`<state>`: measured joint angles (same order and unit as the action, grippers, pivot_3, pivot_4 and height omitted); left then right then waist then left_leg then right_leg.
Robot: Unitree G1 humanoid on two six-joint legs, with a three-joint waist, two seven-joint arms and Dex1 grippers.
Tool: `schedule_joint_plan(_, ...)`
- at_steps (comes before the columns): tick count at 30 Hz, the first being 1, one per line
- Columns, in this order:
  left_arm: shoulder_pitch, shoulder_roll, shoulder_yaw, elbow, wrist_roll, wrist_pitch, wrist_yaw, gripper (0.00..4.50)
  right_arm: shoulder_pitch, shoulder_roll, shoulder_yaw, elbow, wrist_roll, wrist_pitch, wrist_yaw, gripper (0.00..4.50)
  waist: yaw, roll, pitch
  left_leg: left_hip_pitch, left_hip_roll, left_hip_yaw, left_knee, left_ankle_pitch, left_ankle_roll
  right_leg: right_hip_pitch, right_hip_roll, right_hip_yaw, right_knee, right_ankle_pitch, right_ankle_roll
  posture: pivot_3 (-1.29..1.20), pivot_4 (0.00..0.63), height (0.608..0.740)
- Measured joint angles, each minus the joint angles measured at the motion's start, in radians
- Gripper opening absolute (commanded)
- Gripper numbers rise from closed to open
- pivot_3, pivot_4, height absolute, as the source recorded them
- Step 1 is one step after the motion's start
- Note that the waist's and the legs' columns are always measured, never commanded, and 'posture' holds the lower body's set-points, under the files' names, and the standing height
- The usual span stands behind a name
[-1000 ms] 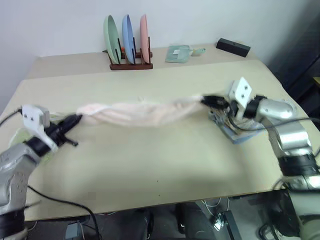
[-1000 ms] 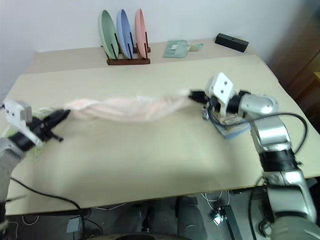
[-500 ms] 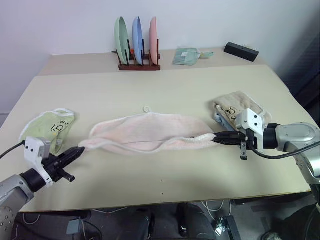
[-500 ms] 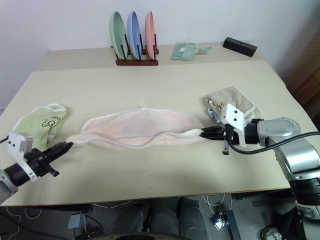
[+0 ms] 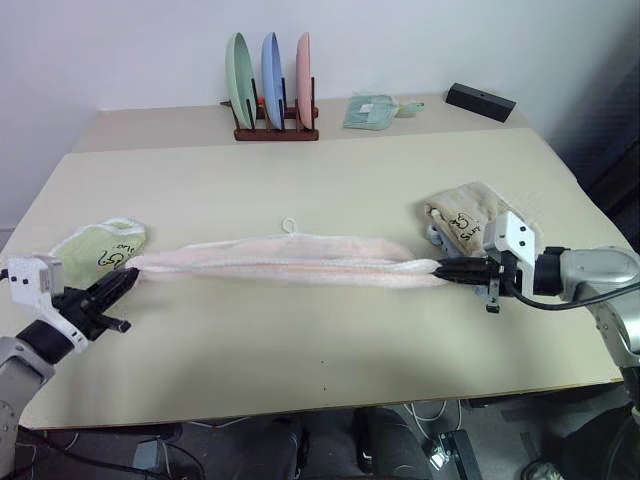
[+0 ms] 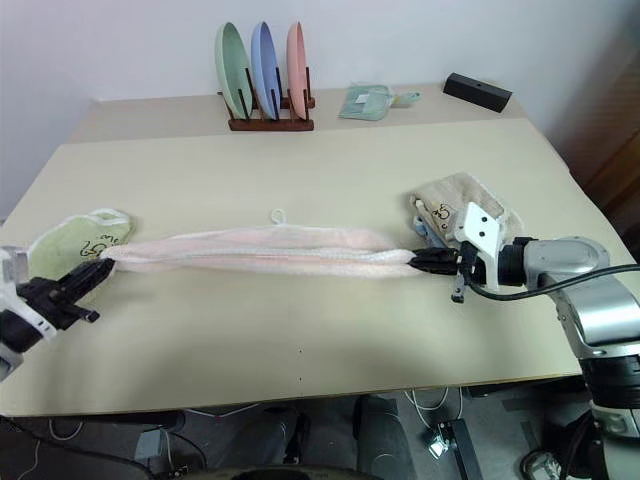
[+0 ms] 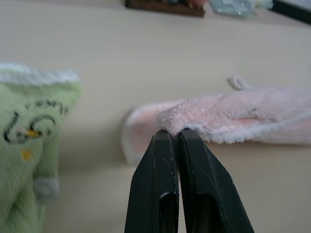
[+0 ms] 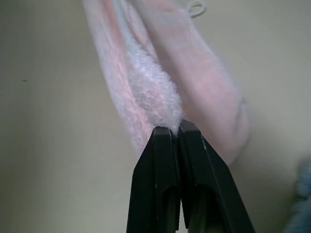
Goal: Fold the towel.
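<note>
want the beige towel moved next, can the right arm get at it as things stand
Probably not yet. The beige towel lies uncovered just beside the right gripper, but its jaws are shut on the pink towel's end, so it must let go first.

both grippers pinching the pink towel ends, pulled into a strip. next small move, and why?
Probably ease the two grippers slightly toward each other. The pale pink terry towel is stretched into a narrow bunched band between the left gripper and the right gripper, each shut on an end. Its layers are gathered rather than spread flat, so some slack seems needed before any fold can be laid on the beige table.
</note>
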<state>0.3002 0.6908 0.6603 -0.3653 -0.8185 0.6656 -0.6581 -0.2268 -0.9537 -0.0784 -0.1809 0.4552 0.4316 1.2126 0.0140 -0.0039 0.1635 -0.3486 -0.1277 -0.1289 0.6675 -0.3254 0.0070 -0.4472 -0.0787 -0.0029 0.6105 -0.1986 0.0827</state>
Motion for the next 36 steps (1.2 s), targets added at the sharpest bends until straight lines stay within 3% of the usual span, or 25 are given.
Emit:
schedule_joint_plan(3, 0.124, 0.028, -0.003, -0.032, 0.002, 0.027, -0.073, 0.07, 0.045, -0.029, -0.002, -0.014, 0.001, 0.014, 0.032, 0.0, -0.001, 0.0, 0.0, 0.0, 0.0, 0.001, 0.0, -0.001, 0.001, 0.0, 0.0, 0.0, 0.0, 0.0, 0.0, 0.0, 0.15, 0.74)
schedule_joint_plan(8, 0.193, 0.069, -0.017, -0.038, 0.051, 0.015, -0.139, 0.07, 0.01, -0.025, -0.002, -0.002, -0.009, 0.003, 0.022, 0.0, 0.001, 0.0, 0.001, 0.001, 0.0, 0.001, 0.0, -0.003, 0.006, 0.001, 0.0, 0.0, 0.0, 0.0, 0.0, 0.0, 0.15, 0.74)
schedule_joint_plan(14, 0.043, 0.04, -0.02, -0.006, 0.051, 0.0, -0.1, 0.07, -0.083, 0.02, 0.024, 0.073, -0.065, -0.048, -0.022, 0.0, 0.001, 0.0, 0.0, 0.001, 0.0, 0.0, 0.0, -0.001, 0.001, 0.001, 0.0, -0.001, 0.0, 0.0, 0.0, 0.0, 0.15, 0.74)
schedule_joint_plan(24, -0.233, -0.021, -0.116, 0.173, 0.093, -0.004, 0.02, 0.07, -0.25, 0.136, 0.127, 0.383, -0.237, -0.232, -0.093, 0.0, -0.001, 0.0, 0.0, 0.001, 0.0, 0.0, 0.0, 0.0, -0.001, 0.001, 0.0, 0.0, 0.0, 0.0, 0.0, 0.0, 0.15, 0.74)
schedule_joint_plan(36, -0.348, -0.023, -0.215, 0.348, 0.179, -0.026, 0.007, 0.07, -0.334, 0.209, 0.162, 0.576, -0.325, -0.355, -0.124, 0.0, -0.002, 0.0, 0.0, 0.001, 0.0, 0.0, 0.0, 0.0, -0.001, 0.0, 0.0, 0.0, 0.001, 0.0, 0.0, 0.0, 0.15, 0.74)
